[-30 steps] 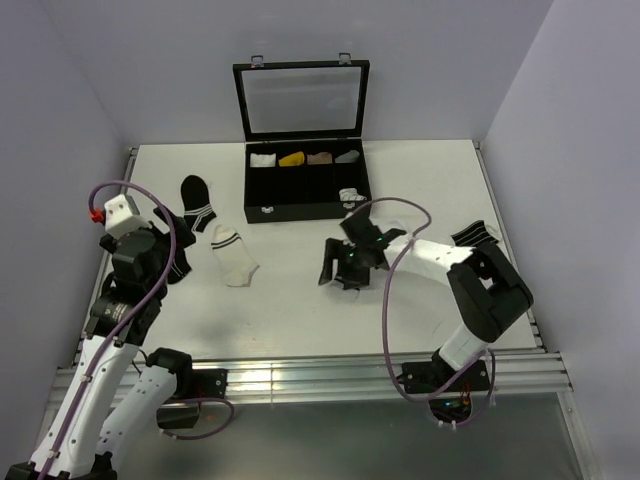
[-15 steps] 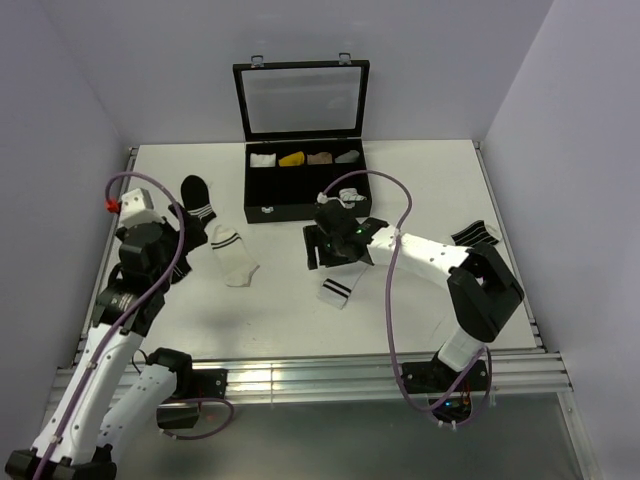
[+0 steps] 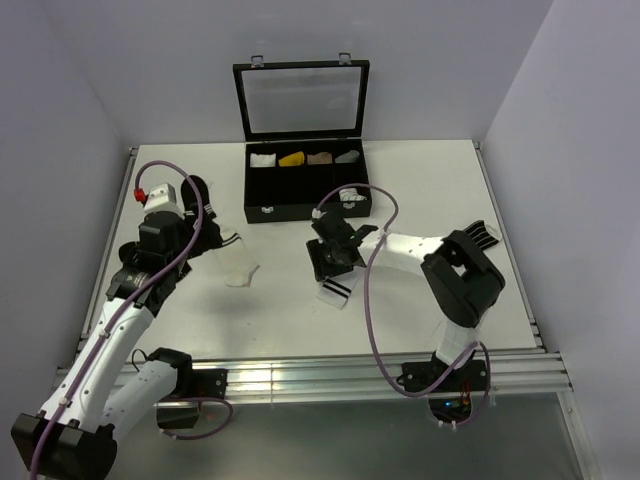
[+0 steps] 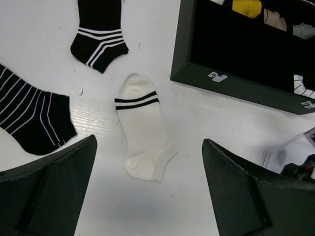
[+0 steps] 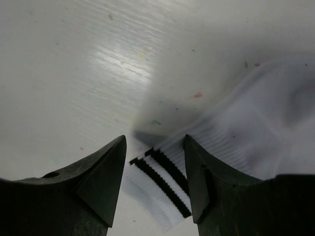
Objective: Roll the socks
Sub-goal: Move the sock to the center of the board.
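I have the white bench (image 3: pixel 420 170) filling the middle of the overhead view; the black case (image 3: pixel 300 212) sits at upper centre, its glass lid (image 3: pixel 301 100) standing upright; the left arm reaches in from the lower left and the right arm curves in from the lower right. The left claw (image 4: pixel 148 142) hovers wide open, nothing between its fingers, above the cream sock (image 4: pixel 142 130) with two dark bands. The right claw (image 5: pixel 155 147) is low at the centre of the overhead view, just below the case's front wall; its fingers stand apart astride the black-banded cuff of the white sock (image 3: pixel 337 290), and I cannot see them pinching it. That sock lies on the bench just below centre, its body bunched under the claw, its cuff pointing toward the bottom of the frame. Two black striped socks (image 4: pixel 98 29) (image 4: pixel 32 120) lie at the upper left and left edge of the left wrist view; a third (image 3: pixel 478 235) lies at centre right overhead. A rolled white-and-black bundle (image 3: pixel 350 197) sits in the case's front right compartment; four small rolls (image 3: pixel 292 158) fill the back row.
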You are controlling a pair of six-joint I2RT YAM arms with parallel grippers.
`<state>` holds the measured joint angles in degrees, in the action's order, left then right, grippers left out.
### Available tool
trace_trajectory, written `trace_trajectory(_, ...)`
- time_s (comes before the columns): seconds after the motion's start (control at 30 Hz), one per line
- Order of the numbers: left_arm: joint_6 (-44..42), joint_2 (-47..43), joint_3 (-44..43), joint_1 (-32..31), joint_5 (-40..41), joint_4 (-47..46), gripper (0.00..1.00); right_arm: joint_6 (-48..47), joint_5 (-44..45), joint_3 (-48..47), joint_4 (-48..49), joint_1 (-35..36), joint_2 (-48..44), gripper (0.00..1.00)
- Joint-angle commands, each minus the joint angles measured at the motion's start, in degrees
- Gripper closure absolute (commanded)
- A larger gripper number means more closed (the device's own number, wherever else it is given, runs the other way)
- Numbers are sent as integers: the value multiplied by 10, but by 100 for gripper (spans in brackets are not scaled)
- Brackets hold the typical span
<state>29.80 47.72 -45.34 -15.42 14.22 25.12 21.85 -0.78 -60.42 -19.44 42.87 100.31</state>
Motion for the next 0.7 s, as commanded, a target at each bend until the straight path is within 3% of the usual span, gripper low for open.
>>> trace_trajectory(0.0, 2, -2, -13, 5, -5, -7, 7, 20, -58, -27, 28, 6, 29, 42)
trace_trajectory(0.13, 0, 3, -13, 11, -15, -8, 7, 18, -80, -56, 34, 18, 51, 42)
trace_trajectory(0.33, 2, 4, -12, 20, -28, -12, 7, -31, -35, -115, -2, 21, 46, 41)
trace_trajectory(0.47, 3, 11, -11, 20, -47, -15, 7, -74, -6, -73, -1, 37, -19, 42)
trace_trajectory(0.67, 13, 39, -22, 20, -55, 4, 7, -129, 83, -3, -2, 118, -84, 46)
